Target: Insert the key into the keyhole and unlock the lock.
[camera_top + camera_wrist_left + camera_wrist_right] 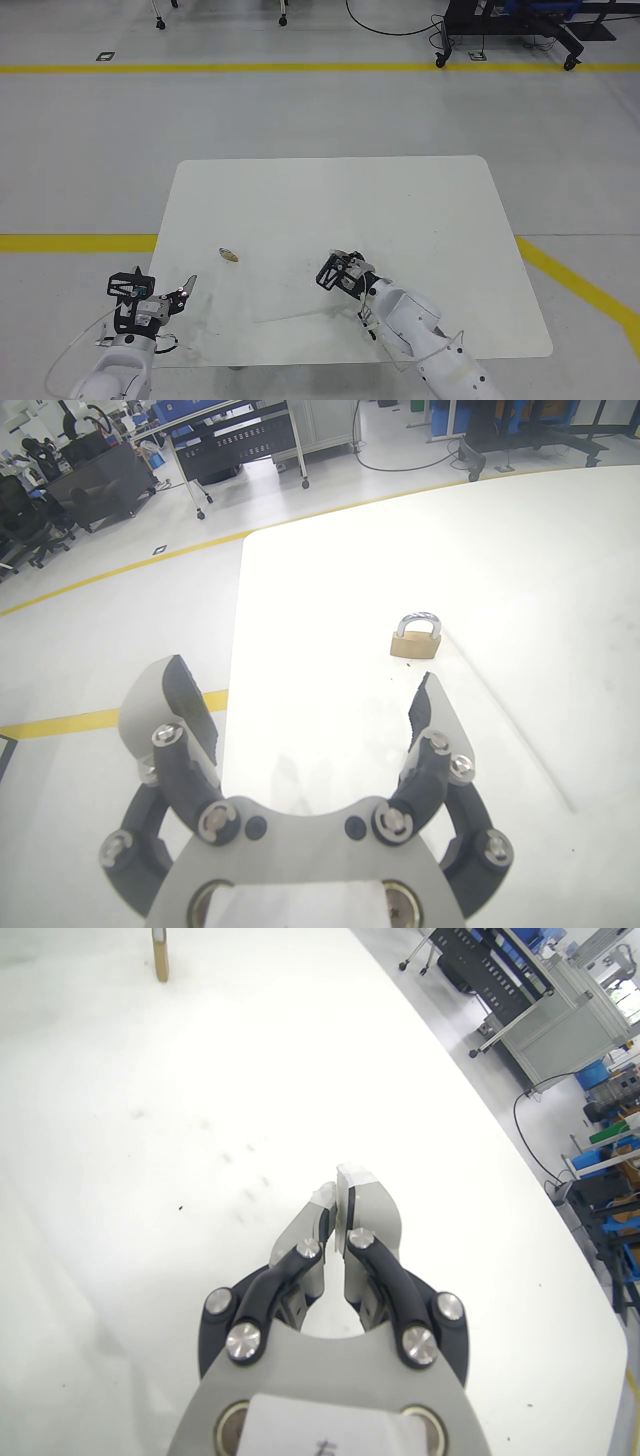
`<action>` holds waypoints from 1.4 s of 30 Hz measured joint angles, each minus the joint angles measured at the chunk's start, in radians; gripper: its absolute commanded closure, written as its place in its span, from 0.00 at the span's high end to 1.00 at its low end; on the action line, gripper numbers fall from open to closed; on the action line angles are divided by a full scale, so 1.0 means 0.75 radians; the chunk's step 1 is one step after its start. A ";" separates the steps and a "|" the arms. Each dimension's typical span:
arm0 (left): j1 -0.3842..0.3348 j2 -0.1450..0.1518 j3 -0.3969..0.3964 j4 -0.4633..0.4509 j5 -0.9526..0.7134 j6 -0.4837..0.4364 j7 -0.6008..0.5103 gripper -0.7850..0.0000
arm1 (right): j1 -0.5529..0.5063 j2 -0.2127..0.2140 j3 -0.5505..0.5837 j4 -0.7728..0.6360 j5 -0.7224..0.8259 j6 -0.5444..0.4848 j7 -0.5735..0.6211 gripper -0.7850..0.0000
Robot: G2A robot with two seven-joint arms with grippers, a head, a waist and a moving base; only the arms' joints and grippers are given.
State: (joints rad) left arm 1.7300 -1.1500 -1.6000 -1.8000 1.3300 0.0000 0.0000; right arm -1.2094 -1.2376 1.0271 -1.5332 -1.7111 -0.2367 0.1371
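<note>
Lock (229, 255) lies loose on the counter (430, 200), lower left of centre in the top view.
Left gripper (300, 680) gapes wide and empty near it; right gripper (336, 1183) is pinched shut, with no key in sight. The small, rigid, slick brass will likely slide: clamp its flat sides.

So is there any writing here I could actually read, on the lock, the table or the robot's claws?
Nothing reads in full.
The right label, behind the right gripper: one dark mark, cut off at the picture's edge, unreadable.
The left label, behind the left gripper: blank where it shows.
The padlock: no print legible.
The table: scuffs only, no writing.
</note>
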 measured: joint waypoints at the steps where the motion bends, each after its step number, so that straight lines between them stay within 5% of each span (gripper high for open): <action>1: 0.000 0.000 0.000 0.000 0.000 0.000 0.000 1.00 | -0.012 0.001 0.017 0.004 0.036 0.003 -0.033 0.00; 8: 0.000 0.000 0.000 0.000 0.000 0.000 0.000 1.00 | -0.062 0.001 0.151 0.088 0.405 -0.049 -0.241 0.00; 18: 0.000 0.000 0.000 0.000 0.000 0.000 0.000 1.00 | -0.023 -0.010 0.282 0.364 1.111 -0.410 -0.370 0.00; 26: 0.000 0.000 0.000 0.000 0.000 0.000 0.000 1.00 | -0.021 -0.008 0.302 0.433 1.124 -0.536 -0.484 0.00; 39: -0.002 -0.001 0.005 0.004 -0.005 -0.003 -0.001 1.00 | -0.027 -0.010 0.299 0.428 1.141 -0.519 -0.484 0.00; 42: -0.036 -0.008 0.040 0.005 -0.135 -0.092 -0.044 1.00 | -0.019 -0.027 0.265 0.423 1.220 -0.474 -0.487 0.00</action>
State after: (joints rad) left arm 1.7031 -1.1559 -1.5703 -1.7966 1.2291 -0.0690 -0.0328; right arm -1.2233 -1.2577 1.2257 -1.2158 -0.7963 -0.5920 -0.2279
